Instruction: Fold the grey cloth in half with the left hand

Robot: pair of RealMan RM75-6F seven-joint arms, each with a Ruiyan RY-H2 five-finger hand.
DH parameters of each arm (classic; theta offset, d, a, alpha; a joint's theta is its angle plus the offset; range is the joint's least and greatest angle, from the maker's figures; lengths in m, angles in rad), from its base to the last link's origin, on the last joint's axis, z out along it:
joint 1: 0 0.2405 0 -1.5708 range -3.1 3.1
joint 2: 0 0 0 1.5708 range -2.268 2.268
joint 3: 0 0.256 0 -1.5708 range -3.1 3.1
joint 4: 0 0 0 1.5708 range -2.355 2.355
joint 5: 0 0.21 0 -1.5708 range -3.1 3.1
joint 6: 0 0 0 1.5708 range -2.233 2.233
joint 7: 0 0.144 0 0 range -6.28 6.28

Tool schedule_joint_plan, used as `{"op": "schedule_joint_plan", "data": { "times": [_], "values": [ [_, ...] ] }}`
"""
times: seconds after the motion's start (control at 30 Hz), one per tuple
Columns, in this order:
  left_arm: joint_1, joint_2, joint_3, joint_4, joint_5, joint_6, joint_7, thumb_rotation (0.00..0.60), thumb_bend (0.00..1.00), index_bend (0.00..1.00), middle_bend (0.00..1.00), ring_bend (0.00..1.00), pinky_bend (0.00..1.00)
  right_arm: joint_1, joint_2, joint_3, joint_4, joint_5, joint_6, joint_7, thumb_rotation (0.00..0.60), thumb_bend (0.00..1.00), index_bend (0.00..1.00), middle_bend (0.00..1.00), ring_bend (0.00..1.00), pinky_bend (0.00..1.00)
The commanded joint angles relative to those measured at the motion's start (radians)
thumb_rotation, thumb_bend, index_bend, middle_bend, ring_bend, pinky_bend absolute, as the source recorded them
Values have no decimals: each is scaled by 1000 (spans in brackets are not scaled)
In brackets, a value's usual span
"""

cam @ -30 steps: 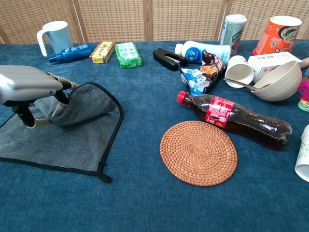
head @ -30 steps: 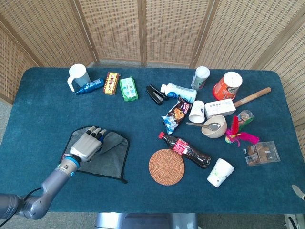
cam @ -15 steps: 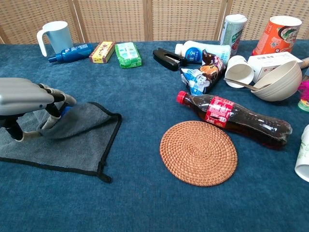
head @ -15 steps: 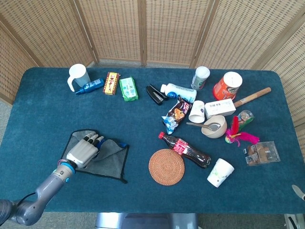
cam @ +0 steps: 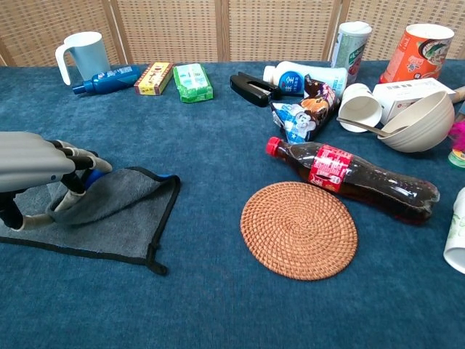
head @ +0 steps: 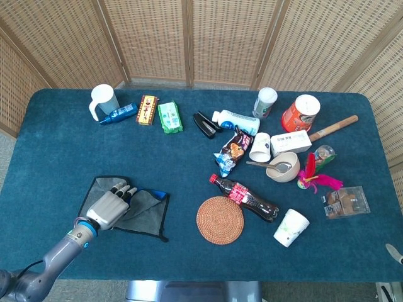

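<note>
Now left hand [cam: 40,163] pinches raised far edge of grey cloth [cam: 109,218], cloth partly folded.

At the left edge, the left hand [cam: 36,163] grips a raised fold of the grey cloth [cam: 109,214], its fingers [cam: 73,156] curled over the lifted layer while the rest of the cloth lies flat on the blue desk [cam: 218,305]. A woven round coaster [cam: 298,230] lies to the right, just in front of a cola bottle [cam: 352,178] on its side. Along the back stand a white mug [cam: 81,54], a blue bottle [cam: 109,78], a small box [cam: 154,78] and a green packet [cam: 192,81]. Further right are a black stapler [cam: 254,89], a snack bag [cam: 305,109], a beige bowl [cam: 418,123] and an orange tub [cam: 419,52].
</note>
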Motion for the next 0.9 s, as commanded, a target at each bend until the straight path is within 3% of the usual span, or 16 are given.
{"op": "schedule_joint_plan", "data": {
  "times": [0.03, 0.33, 0.57, 0.77, 0.9],
  "values": [
    [7, 6, 10, -13, 5, 3, 18, 600, 523, 584, 0, 0, 97, -1, 1, 0, 0, -2, 3, 4, 600, 0, 0, 0, 0, 0],
    [19, 10, 19, -38, -7, 5, 60, 600, 518, 570, 0, 0, 95, -2, 2, -2, -1, -7, 6, 4, 600, 0, 0, 0, 0, 0],
    [22, 24, 13, -55, -16, -4, 56, 600, 517, 449, 0, 0, 90, -2, 2, -3, 0, -8, 6, 5, 600, 0, 0, 0, 0, 0],
    [29, 52, 10, -61, 19, -31, 4, 600, 515, 225, 0, 0, 66, -2, 2, -4, -2, -10, 7, 3, 600, 0, 0, 0, 0, 0],
    [31, 73, 10, -67, 41, -57, -33, 600, 504, 182, 0, 0, 56, -3, 2, -5, -3, -13, 9, 1, 600, 0, 0, 0, 0, 0]
  ]
}}
